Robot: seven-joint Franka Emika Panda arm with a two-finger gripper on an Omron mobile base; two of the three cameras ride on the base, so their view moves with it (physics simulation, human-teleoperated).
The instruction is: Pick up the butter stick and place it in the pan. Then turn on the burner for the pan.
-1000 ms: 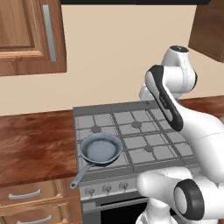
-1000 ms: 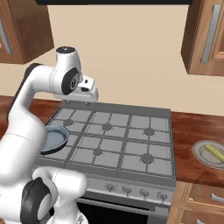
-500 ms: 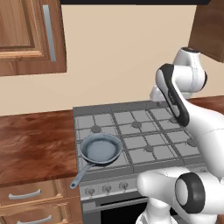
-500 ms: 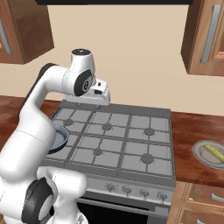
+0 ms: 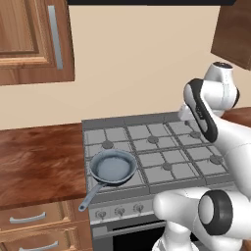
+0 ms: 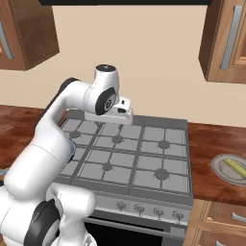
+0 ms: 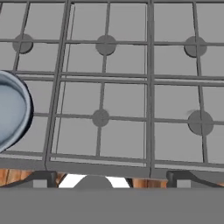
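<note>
- Your arm (image 6: 72, 110) has swung rightward over the stove (image 6: 129, 153) since before.
- Jaws stand apart, empty.
- Butter (image 6: 234, 167) sits on a plate (image 6: 222, 170) (right tabletop); pan (image 5: 113, 166) front-left.

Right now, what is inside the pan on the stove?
The pan holds nothing visible: its grey-blue bowl is bare. The butter stick lies on a plate on the right counter.

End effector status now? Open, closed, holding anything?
End effector: open, holding nothing; it hangs above the stove.
</note>
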